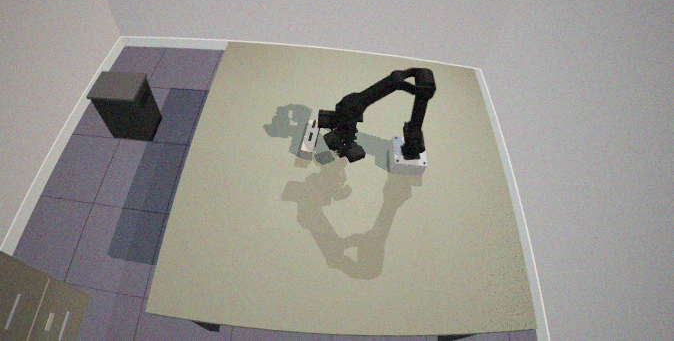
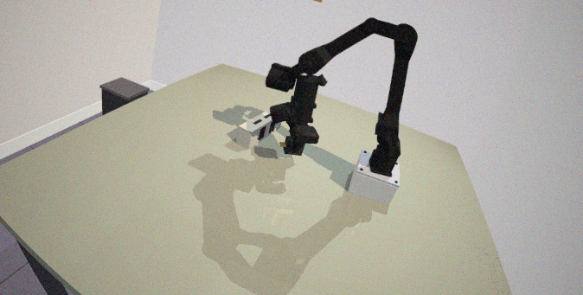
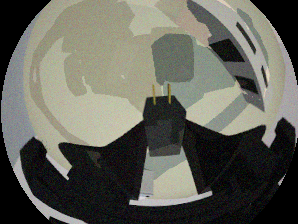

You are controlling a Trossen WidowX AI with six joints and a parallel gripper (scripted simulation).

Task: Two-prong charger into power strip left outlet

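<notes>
Strip (image 1: 309,143) (image 2: 259,123) (image 3: 254,65) on the table, at the left. Next, charger (image 2: 288,144) (image 3: 164,120) pinched in the gripper (image 1: 341,153) (image 2: 291,148) (image 3: 161,121), still out of the holes, prongs (image 2: 282,144) (image 3: 169,94) bare, likely to go straight in. Right, arm's foot (image 1: 407,167) (image 2: 372,189).

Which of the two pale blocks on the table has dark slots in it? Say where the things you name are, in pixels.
The power strip (image 1: 307,145) (image 2: 252,126) (image 3: 256,61), the block nearer the gripper (image 1: 342,153) (image 2: 291,147) (image 3: 161,121); the other, the arm's base (image 1: 407,168) (image 2: 372,189) (image 3: 148,182), carries the arm (image 1: 422,106) (image 2: 399,74).
</notes>
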